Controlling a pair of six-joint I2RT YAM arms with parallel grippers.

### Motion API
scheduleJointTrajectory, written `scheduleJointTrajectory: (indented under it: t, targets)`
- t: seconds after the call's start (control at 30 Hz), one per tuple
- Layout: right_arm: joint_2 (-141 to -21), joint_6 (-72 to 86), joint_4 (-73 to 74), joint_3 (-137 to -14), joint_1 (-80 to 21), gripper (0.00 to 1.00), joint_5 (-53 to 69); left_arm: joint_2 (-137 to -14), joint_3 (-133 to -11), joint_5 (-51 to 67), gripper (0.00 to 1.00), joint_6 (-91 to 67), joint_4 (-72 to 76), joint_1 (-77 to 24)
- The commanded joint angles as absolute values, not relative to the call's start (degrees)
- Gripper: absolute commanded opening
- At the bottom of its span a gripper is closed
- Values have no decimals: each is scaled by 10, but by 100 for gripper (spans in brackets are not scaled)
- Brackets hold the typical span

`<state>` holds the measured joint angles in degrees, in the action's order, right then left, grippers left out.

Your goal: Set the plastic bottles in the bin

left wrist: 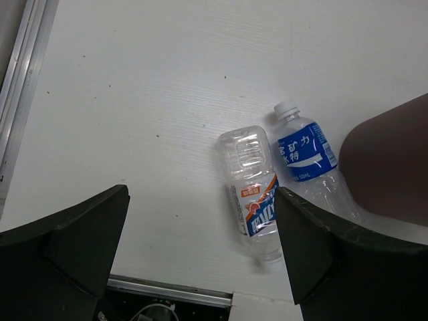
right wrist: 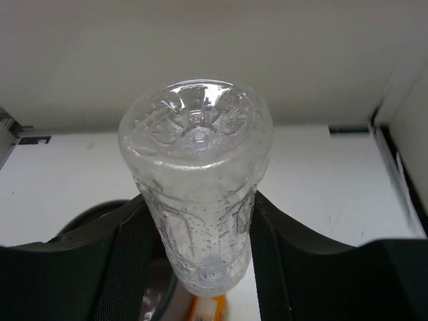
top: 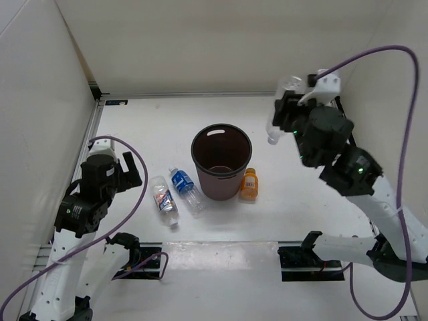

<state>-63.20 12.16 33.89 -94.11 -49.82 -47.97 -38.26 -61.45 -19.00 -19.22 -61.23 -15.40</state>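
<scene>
The maroon-brown bin (top: 200, 155) stands upright mid-table. My right gripper (top: 286, 111) is shut on the clear unlabelled bottle (top: 275, 131) and holds it in the air, right of the bin's rim. In the right wrist view this bottle (right wrist: 198, 174) sits between the pads of the gripper (right wrist: 198, 249), base toward the camera. The blue-label bottle (top: 185, 189) and the white-red-label bottle (top: 164, 199) lie left of the bin. The orange bottle (top: 249, 184) lies at its right foot. My left gripper (top: 132, 168) is open and empty, raised to the left of the two lying bottles.
The left wrist view shows the white-red bottle (left wrist: 254, 194), the blue-label bottle (left wrist: 306, 155) and the bin wall (left wrist: 391, 164) beyond my open left gripper (left wrist: 200, 249). White walls close in the table on the left, back and right. A metal rail (top: 93, 127) runs along the left edge.
</scene>
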Motion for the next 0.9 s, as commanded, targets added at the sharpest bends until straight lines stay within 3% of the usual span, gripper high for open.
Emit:
scheduleJointTrajectory:
  t: [0.0, 0.2, 0.4, 0.73, 0.8, 0.83, 0.87]
  targets:
    - [-646, -142, -18, -894, -594, 0, -634, -391, -617, -182, 100, -186, -606, -156]
    - [-713, -133, 30, -932, -658, 0, -567, -398, -619, -178, 100, -184, -604, -157]
    - [-757, -116, 32, -899, -696, 0, -609, -402, -619, -172, 100, -183, -604, -156]
    - [-753, 124, 206, -854, -646, 1, -493, -410, -621, -169, 100, -180, -604, -156]
    - [-748, 153, 240, -853, -632, 22, -449, -410, -621, -170, 100, -181, -603, -156]
    - [-746, 162, 248, -851, -623, 43, -444, -410, -621, -168, 100, -180, -602, -156]
    - [-741, 169, 259, -846, -619, 48, -437, -410, -621, -168, 100, -180, -603, -156]
